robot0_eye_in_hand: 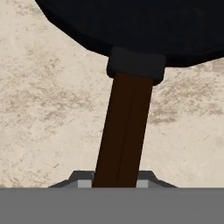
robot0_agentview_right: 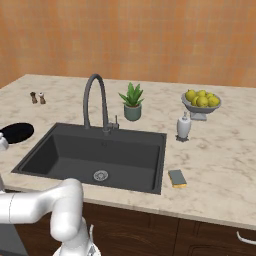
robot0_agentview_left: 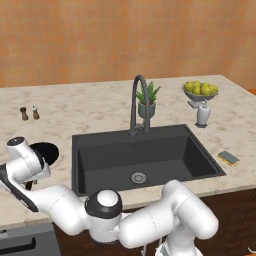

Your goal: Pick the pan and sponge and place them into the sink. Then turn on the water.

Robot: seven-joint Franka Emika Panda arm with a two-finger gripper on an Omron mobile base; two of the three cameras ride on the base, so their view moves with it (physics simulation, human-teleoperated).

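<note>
The black pan [robot0_agentview_left: 46, 151] lies on the counter left of the sink [robot0_agentview_left: 150, 150]; it also shows at the left edge as the pan [robot0_agentview_right: 17, 132]. In the hand view its brown handle [robot0_eye_in_hand: 122, 131] runs from the pan [robot0_eye_in_hand: 131, 22] down between the fingertips. My gripper [robot0_eye_in_hand: 114, 183] is shut on that handle. The arm's white hand [robot0_agentview_left: 22, 160] hangs over the pan's near side. The yellow sponge [robot0_agentview_left: 229, 158] rests on the counter right of the sink, seen too as the sponge [robot0_agentview_right: 177, 178]. No water falls from the arched faucet [robot0_agentview_left: 139, 100].
A potted plant [robot0_agentview_left: 148, 101] stands behind the faucet. A bowl of lemons [robot0_agentview_left: 200, 90] and a white soap dispenser [robot0_agentview_left: 202, 114] sit at the back right. Salt and pepper shakers [robot0_agentview_left: 29, 113] stand at the back left. The basin holds nothing but its drain [robot0_agentview_left: 138, 177].
</note>
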